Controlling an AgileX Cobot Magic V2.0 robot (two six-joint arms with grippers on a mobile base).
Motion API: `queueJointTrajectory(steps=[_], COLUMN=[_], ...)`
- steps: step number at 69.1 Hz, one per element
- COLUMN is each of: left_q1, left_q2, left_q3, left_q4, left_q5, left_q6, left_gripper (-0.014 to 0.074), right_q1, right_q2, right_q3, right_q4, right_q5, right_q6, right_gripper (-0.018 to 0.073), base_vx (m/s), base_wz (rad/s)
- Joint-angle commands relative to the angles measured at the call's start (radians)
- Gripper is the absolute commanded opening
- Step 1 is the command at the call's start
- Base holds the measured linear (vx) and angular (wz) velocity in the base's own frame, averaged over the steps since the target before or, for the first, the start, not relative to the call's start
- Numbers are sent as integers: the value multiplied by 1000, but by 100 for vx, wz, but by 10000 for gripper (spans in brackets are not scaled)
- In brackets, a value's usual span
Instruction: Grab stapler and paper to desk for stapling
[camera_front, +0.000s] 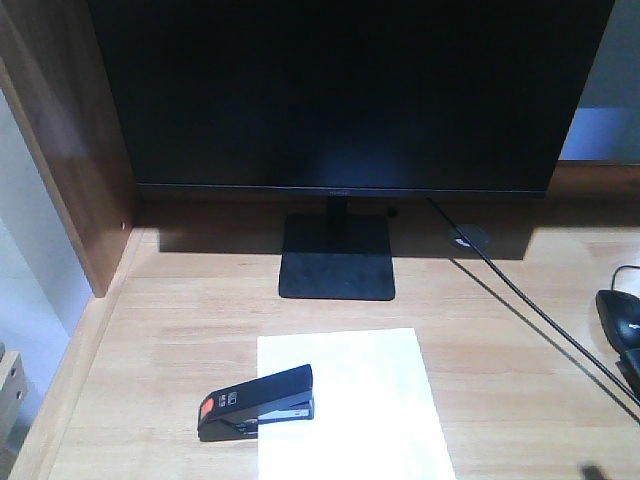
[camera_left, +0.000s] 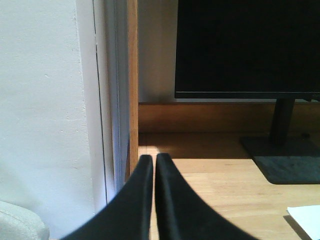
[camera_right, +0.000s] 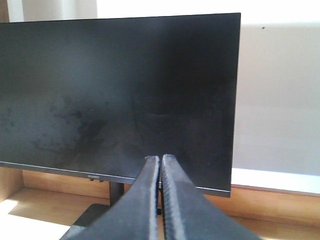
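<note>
Here the stapler (camera_front: 257, 403) is lying on the desk (camera_front: 180, 320), its front end resting on the left edge of the paper (camera_front: 350, 410), in front of the monitor (camera_front: 345, 90) stand. The left gripper (camera_left: 154, 159) is hanging near the side panel (camera_left: 132, 85), fingers pressed together and holding nothing. The right gripper (camera_right: 160, 159) is facing the monitor, likewise closed and empty. A mouse (camera_front: 620, 318) is sitting at the right edge.

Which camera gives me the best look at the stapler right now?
The exterior front-facing view: the stapler lies whole in it, across the left edge of the paper. The left wrist view catches only a paper corner, no stapler; the right wrist view shows neither.
</note>
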Motion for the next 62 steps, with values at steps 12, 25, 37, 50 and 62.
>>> queueJointTrajectory(steps=[12, 25, 37, 50, 62], left_q1=[-1, -1, -1, -1, -1], left_q2=[-15, -15, -15, -15, -15], left_q3=[11, 11, 11, 11, 11], left_q4=[-1, -1, -1, -1, -1], left_q5=[-69, -69, -69, -69, -69], left_q6=[-7, -7, -7, -7, -7], left_gripper=[-6, -6, -6, -6, -6], right_q1=[-1, -1, -1, -23, -140], right_q2=[12, 12, 12, 12, 9], right_q3=[-30, -30, -30, -30, -29], right_q4=[644, 1238, 1489, 1476, 1476], right_q5=[29, 61, 25, 4, 64], right_q6=[-638, -1250, -1527, -1546, -1531], right_gripper=[-7, -7, -7, -7, -7], base_vx=[0, 0, 0, 0, 0], base_wz=[0, 0, 0, 0, 0])
